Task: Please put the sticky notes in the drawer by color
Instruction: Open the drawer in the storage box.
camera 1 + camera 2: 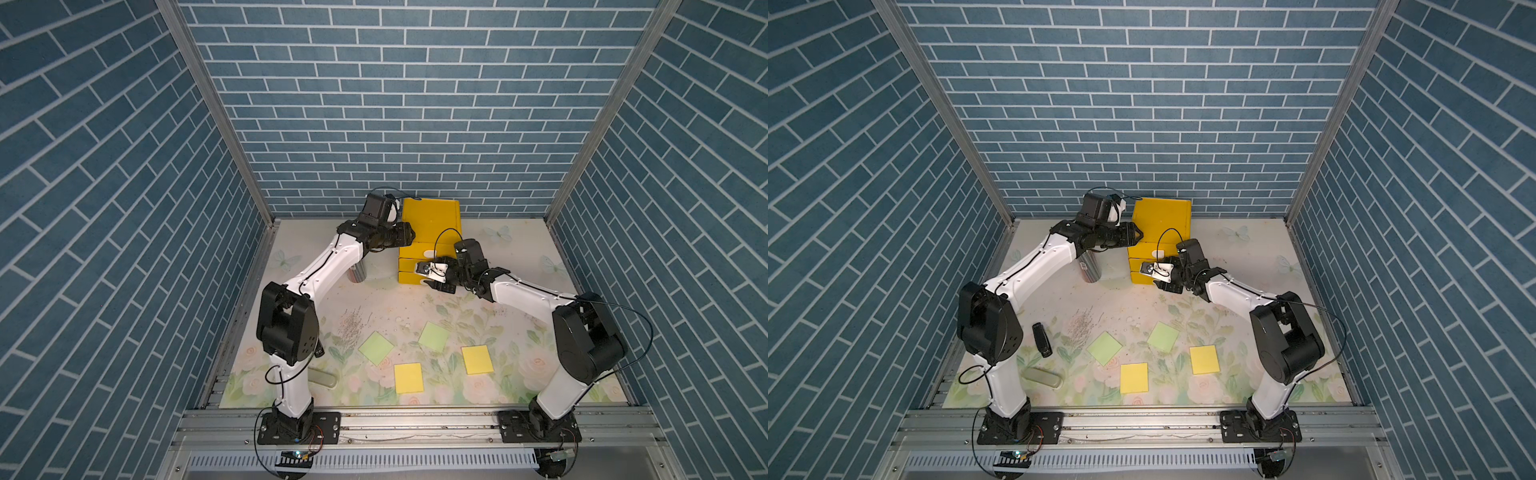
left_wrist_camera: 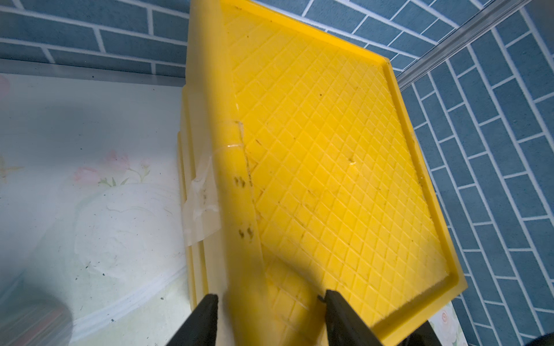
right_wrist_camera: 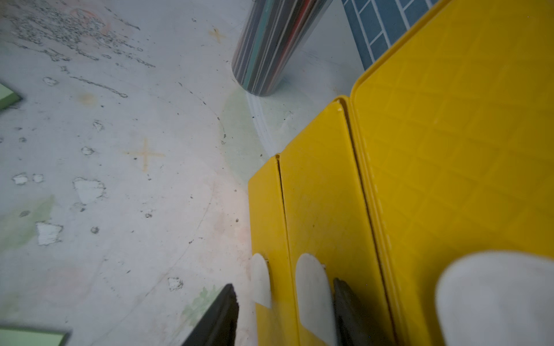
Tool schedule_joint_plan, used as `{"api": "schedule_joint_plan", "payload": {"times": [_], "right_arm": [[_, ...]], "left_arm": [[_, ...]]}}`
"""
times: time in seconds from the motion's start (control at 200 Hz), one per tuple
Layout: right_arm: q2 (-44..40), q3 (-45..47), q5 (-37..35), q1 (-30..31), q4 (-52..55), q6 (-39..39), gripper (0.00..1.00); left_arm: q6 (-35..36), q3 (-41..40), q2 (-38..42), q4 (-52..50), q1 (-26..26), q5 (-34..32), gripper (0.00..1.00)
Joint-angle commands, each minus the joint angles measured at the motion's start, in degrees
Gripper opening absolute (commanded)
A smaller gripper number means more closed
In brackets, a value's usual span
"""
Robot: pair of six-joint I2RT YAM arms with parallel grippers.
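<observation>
Left gripper (image 2: 269, 295): jaws part open, straddling top side edge of drawer (image 2: 329, 149). Right gripper (image 3: 284, 284): jaws part open, straddling two white handles (image 3: 311, 287) on drawer front, one finger just beside a handle, other finger clear. Cylinder (image 3: 269, 45) beyond, beside drawer. Well behind both grippers, toward arm bases: two green notes (image 1: 376, 348), two yellow notes (image 1: 409, 377), flat on mat (image 1: 519, 257).

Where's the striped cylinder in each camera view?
Top view: cylinder under the left arm, beside the drawer.
Top view: same spot.
Left wrist: likely the blurred striped shape, apart from the drawer.
Right wrist: upright near the drawer's corner.
Shared landmark: the yellow drawer.
</observation>
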State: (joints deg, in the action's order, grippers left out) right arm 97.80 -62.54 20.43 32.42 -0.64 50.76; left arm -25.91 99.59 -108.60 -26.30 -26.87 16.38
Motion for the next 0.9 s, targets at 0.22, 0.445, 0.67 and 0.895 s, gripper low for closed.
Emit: {"api": "schedule_joint_plan", "payload": {"times": [0.22,0.445,0.67,0.895], "right_arm": [[-10.09,11.48,1.97,6.47,8.73,-7.98,0.54],[-17.97,17.36,4.29,9.38,7.81,-12.55,0.55],[-17.27,17.01,2.85,10.22,6.91,-14.92,0.54],[-19.36,15.17,2.81,10.24,0.85,-17.8,0.58]], "left_arm": [[0.6,-0.37,-1.16,-2.17,-0.26,-0.14,0.61],[0.33,-1.39,-0.9,-1.38,-0.24,-0.12,0.61],[0.24,-1.42,-0.5,-1.73,-0.33,-0.12,0.61],[-0.11,-0.81,0.7,-2.0,-0.95,-0.38,0.62]]}}
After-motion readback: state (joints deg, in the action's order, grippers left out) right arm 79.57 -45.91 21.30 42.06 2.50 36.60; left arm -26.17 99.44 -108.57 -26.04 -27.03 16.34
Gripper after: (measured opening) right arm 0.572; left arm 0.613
